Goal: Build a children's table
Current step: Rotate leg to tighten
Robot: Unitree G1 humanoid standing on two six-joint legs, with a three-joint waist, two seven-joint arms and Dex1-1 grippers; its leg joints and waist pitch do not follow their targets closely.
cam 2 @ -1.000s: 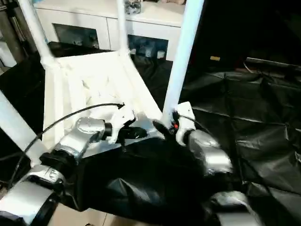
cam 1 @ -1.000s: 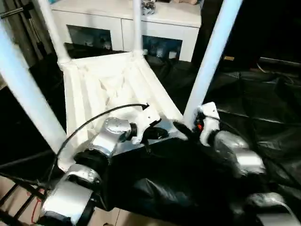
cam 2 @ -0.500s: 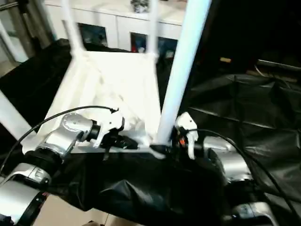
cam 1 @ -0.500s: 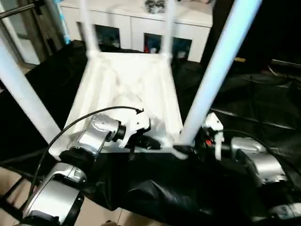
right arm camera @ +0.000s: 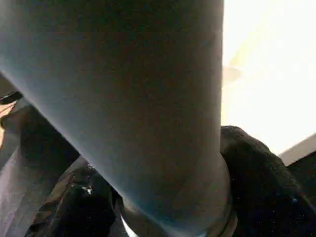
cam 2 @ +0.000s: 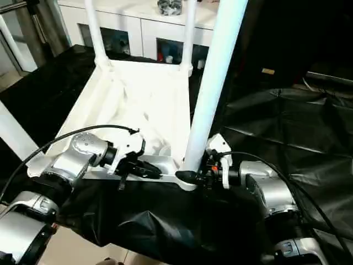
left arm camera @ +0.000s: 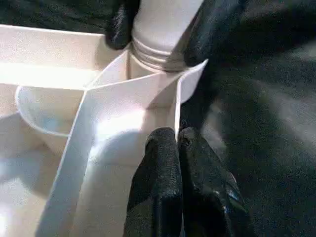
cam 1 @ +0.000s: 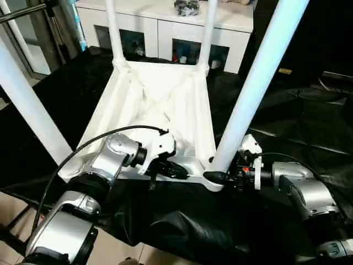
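The children's table (cam 1: 160, 102) lies upside down mid-frame on crinkly black sheeting (cam 1: 309, 121), with a white glass-door cabinet (cam 1: 165, 27) along the top edge. The left gripper (left arm camera: 177, 143) pinches the table's rim by the near socket. The right gripper (cam 1: 227, 172) squeezes the base of the near-right leg (cam 1: 253, 88).

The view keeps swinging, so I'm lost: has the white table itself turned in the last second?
Yes. The table has turned: its near edge sat skewed against the cabinet front and now runs about parallel, the near right corner swung nearer.

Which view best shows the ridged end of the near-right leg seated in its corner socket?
The left wrist view: the leg's ridged end sits in the corner socket, right gripper around it. Eye views show the joint small; the right wrist view shows the tube up close.
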